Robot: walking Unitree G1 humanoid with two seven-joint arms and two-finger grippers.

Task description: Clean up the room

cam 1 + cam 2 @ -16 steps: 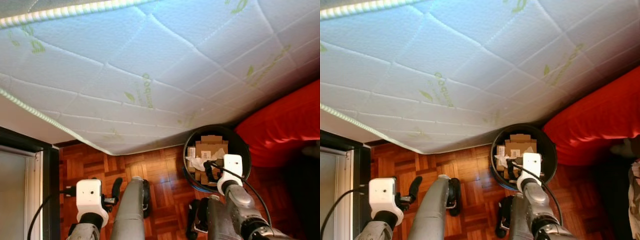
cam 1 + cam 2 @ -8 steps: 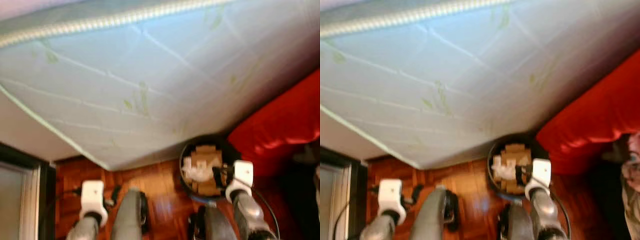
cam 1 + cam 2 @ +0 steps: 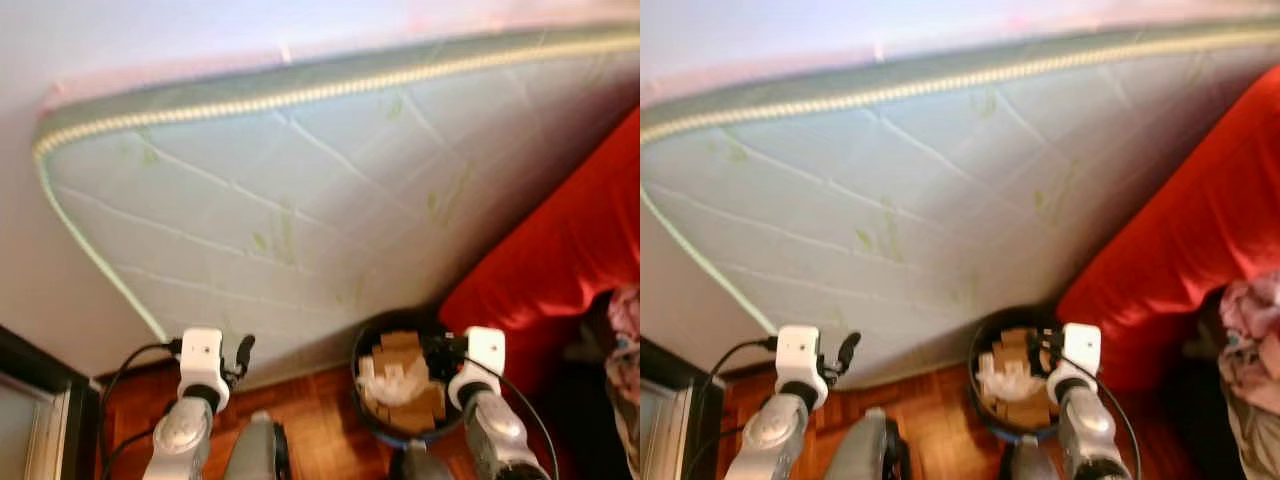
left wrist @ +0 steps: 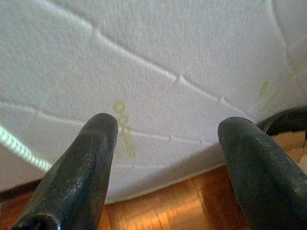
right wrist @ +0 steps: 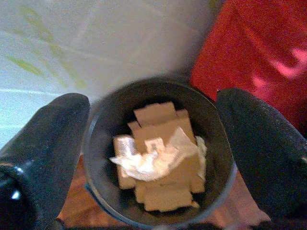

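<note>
Cardboard pieces (image 5: 160,158) and crumpled white paper (image 5: 153,160) are sitting inside the black bin (image 5: 98,139), so part of the cleanup looks done. Right gripper (image 5: 153,143) is hovering above the bin, fingers spread wide, empty. Left gripper (image 4: 168,167) is facing the white mattress (image 3: 300,200), fingers also apart, holding nothing. Mattress is leaning against the wall, red bedding (image 3: 560,250) crowding the bin's right side, loose clothes (image 3: 1250,350) lying further right, probably next to tidy. Wood floor (image 4: 158,211) is showing below.
</note>
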